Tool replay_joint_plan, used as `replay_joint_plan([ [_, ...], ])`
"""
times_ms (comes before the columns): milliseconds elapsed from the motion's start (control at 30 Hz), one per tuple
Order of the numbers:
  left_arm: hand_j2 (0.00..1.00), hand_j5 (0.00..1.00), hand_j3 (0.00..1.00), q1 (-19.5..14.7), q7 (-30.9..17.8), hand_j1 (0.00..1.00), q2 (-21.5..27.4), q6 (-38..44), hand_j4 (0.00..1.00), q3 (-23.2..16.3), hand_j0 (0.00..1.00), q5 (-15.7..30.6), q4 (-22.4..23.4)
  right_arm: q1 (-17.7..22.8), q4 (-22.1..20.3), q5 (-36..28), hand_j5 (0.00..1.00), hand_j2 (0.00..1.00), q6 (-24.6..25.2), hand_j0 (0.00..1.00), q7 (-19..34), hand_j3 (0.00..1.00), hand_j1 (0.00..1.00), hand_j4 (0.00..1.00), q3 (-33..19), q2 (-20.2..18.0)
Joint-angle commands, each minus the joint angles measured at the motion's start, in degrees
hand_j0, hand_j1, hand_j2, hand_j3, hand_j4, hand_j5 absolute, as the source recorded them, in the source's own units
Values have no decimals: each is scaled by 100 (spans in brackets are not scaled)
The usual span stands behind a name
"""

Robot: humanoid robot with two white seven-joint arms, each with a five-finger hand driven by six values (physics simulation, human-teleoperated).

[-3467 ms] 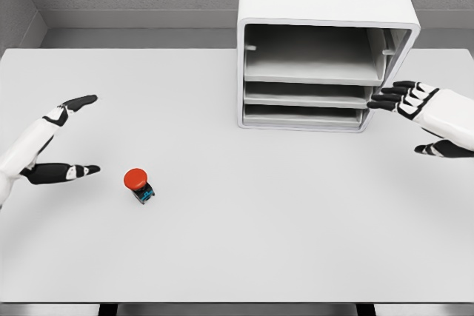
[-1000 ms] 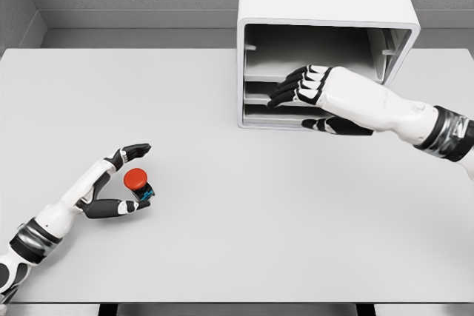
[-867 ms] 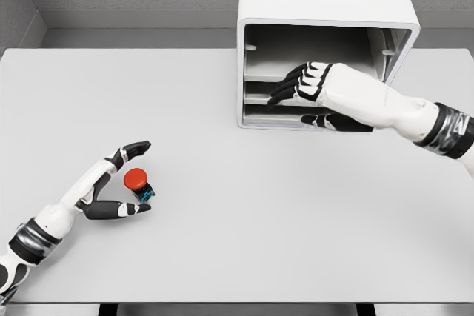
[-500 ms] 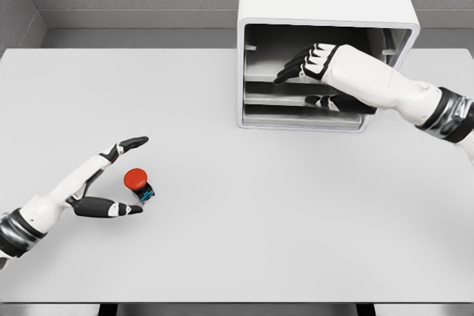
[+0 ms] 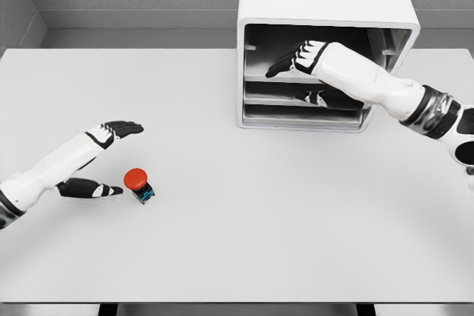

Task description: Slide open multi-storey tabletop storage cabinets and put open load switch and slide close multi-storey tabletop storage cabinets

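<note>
The load switch (image 5: 138, 183), a red round button on a small dark and blue base, stands on the white table left of centre. My left hand (image 5: 104, 159) is open just left of it, fingers spread above and thumb below, not touching it. The white storage cabinet (image 5: 324, 44) stands at the back right with three shelf-like drawers. My right hand (image 5: 298, 72) reaches into its front: the fingers (image 5: 287, 60) lie over the top drawer's edge and the thumb (image 5: 311, 97) sits under it near the middle drawer. I cannot tell whether it grips the drawer.
The white table (image 5: 244, 212) spreads wide in front of the cabinet and to the right of the switch. A grey wall runs behind the table's back edge (image 5: 133, 48). My right forearm (image 5: 415, 105) crosses the cabinet's right front corner.
My left hand has pulled back to the left, away from the switch, which has not moved. My right hand has risen from the middle drawer to the top drawer's edge.
</note>
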Motion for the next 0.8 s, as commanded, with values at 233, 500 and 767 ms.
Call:
replay_joint_plan([
  [233, 100, 100, 100, 44, -16, 100, 15, 3, 100, -44, 100, -828, -175, -18, 528, 38, 73, 73, 141, 73, -8, 73, 73, 73, -6, 261],
  [500, 100, 100, 100, -123, -1624, 100, 6, 3, 100, 141, 100, -837, -131, -9, 932, 222, 74, 74, 185, 74, -8, 74, 74, 74, -6, 595],
  [767, 100, 100, 100, -483, -1615, 100, -82, 3, 100, 203, 100, -916, -8, -18, 1240, 231, 76, 76, 185, 76, -8, 76, 76, 76, -33, 691],
])
